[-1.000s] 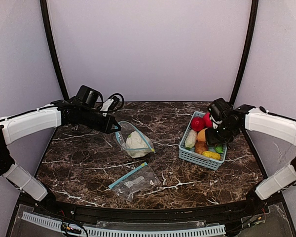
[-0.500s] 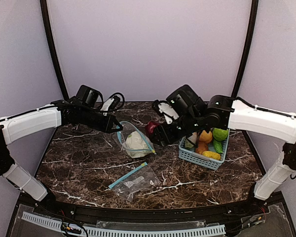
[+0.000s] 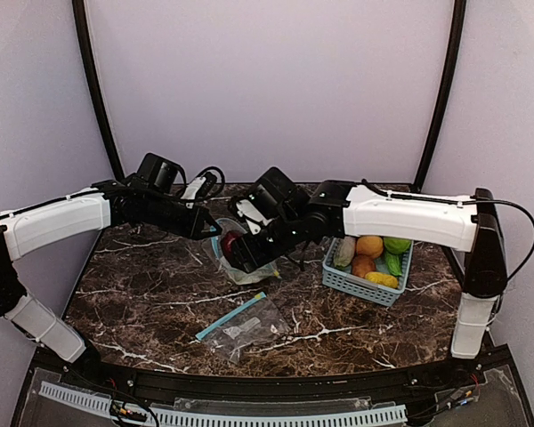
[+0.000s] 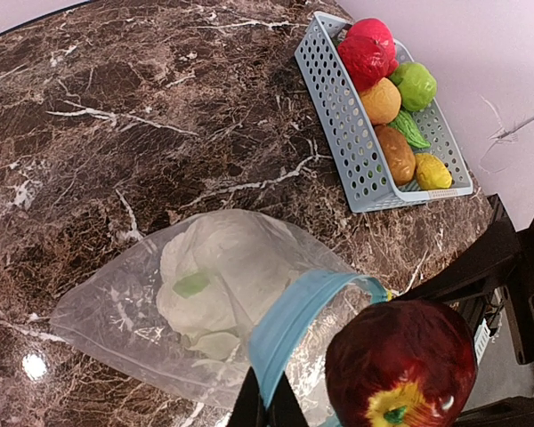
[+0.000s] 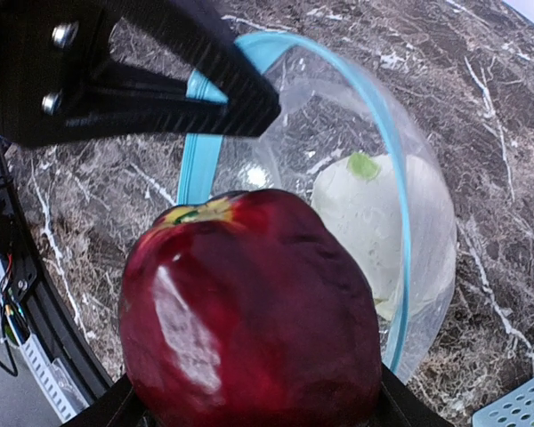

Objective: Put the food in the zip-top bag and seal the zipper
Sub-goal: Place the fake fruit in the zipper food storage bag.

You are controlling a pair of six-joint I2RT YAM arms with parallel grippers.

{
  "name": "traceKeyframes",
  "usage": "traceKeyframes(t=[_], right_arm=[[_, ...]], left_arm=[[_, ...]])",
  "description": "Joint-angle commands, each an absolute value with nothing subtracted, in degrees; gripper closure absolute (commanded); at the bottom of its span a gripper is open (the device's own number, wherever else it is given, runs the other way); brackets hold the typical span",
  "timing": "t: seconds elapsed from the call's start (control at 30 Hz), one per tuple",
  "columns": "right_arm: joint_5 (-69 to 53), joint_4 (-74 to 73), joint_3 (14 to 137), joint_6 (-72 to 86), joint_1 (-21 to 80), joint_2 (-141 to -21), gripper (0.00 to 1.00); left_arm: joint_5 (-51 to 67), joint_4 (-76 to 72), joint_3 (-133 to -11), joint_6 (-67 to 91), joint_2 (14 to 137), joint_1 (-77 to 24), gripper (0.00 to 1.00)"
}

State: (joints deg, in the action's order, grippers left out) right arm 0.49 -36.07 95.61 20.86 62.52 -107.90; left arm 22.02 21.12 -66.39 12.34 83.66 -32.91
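A dark red apple (image 5: 249, 311) fills the right wrist view, with my right gripper (image 5: 258, 405) shut on it just above the open mouth of the zip-top bag (image 3: 249, 264). From above, the apple (image 3: 228, 242) hangs at the bag's left rim. My left gripper (image 4: 268, 411) is shut on the bag's blue zipper strip (image 4: 294, 307) and holds the mouth up. A white cauliflower (image 4: 215, 280) lies inside the bag. More food sits in the basket: an orange piece (image 3: 369, 245), a green apple (image 3: 397, 245) and a yellow piece (image 3: 381, 278).
The light-blue slotted basket (image 3: 360, 286) stands at the right of the marble table. A second zip-top bag (image 3: 242, 326) lies flat nearer the front edge. Both arms meet above the table's middle.
My right arm has swung left from the basket with the red apple and now holds it at the bag's mouth. The left arm and the bag have stayed put.
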Motion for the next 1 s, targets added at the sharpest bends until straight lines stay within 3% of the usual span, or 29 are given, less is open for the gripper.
traceKeyframes(t=[0.0,0.27,0.5,0.63,0.8,0.97], right_arm=[[6.1,-37.4,100.3,22.9,62.8,-111.2,0.50],[11.8,-44.2,108.9,25.5,62.4,-120.1,0.44],[12.4,-44.5,112.2,25.2,62.4,-121.5,0.17],[12.0,-43.2,109.3,25.2,62.4,-118.7,0.07],[12.2,-41.2,103.0,27.1,62.4,-114.8,0.08],[10.4,-37.7,97.3,28.9,62.2,-112.5,0.22]], left_arm=[[22.6,20.9,-66.7,12.2,82.2,-32.8,0.99],[23.5,20.8,-66.7,12.5,83.1,-32.8,0.99],[23.3,21.0,-66.8,12.4,83.5,-32.7,0.99],[22.9,21.1,-66.9,12.2,83.4,-32.6,0.99],[22.9,21.3,-66.9,12.3,83.7,-32.1,0.99],[22.0,21.6,-67.0,12.0,83.9,-31.6,0.99]])
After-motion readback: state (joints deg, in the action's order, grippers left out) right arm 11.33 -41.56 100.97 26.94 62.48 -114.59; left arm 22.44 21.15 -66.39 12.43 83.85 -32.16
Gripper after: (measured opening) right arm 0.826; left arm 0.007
